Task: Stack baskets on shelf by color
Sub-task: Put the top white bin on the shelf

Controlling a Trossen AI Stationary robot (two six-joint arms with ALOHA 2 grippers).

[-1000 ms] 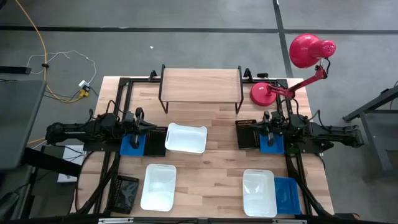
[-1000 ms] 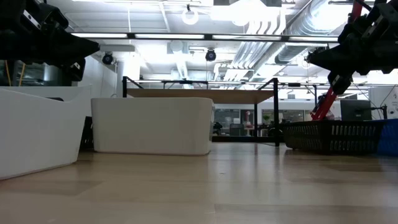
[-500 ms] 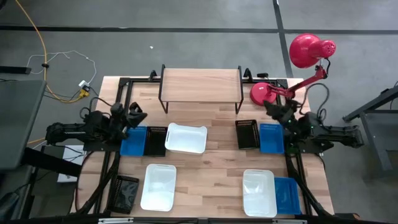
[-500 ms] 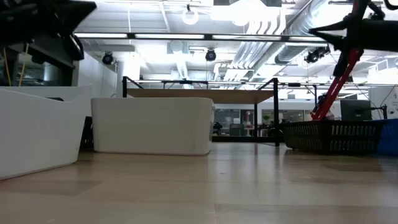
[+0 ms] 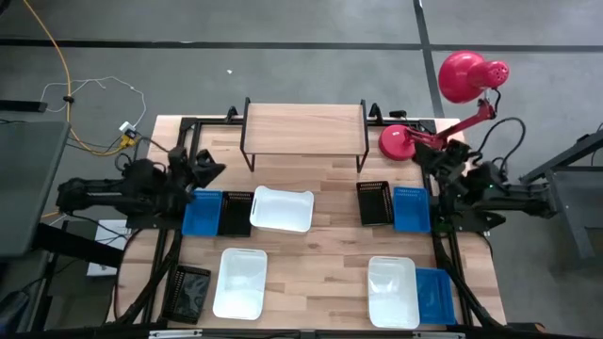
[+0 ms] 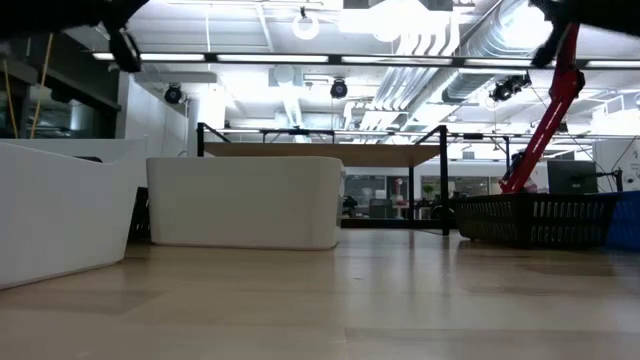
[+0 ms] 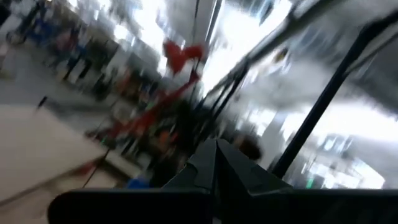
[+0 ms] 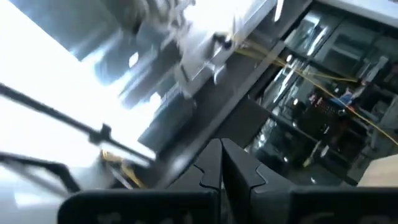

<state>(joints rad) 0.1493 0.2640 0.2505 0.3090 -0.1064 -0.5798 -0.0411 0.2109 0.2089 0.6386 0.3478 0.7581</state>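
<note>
The shelf [image 5: 303,127] stands at the table's far middle with nothing on its plank top. A blue basket [image 5: 201,213], a black basket [image 5: 236,213] and a white basket [image 5: 281,209] sit in a row on the left. A black basket [image 5: 374,202] and a blue basket [image 5: 410,208] sit on the right. Near the front edge are two white baskets [image 5: 240,282] [image 5: 393,292], a black one [image 5: 191,292] and a blue one [image 5: 435,295]. My left gripper [image 5: 209,169] and right gripper [image 5: 439,160] are shut, empty and raised, each beyond its row's far outer corner.
A red desk lamp [image 5: 443,104] stands at the table's far right corner, close to my right arm. Bare tabletop lies between the two rows of baskets and in front of the shelf [image 5: 334,188]. In the low view the white basket [image 6: 243,202] hides part of the shelf.
Both grippers have risen from above the baskets and drawn back, the left toward the table's left edge and the right toward its right edge, both also toward the far edge. Both have tipped upward and left the low view's top. The baskets have stayed put.
</note>
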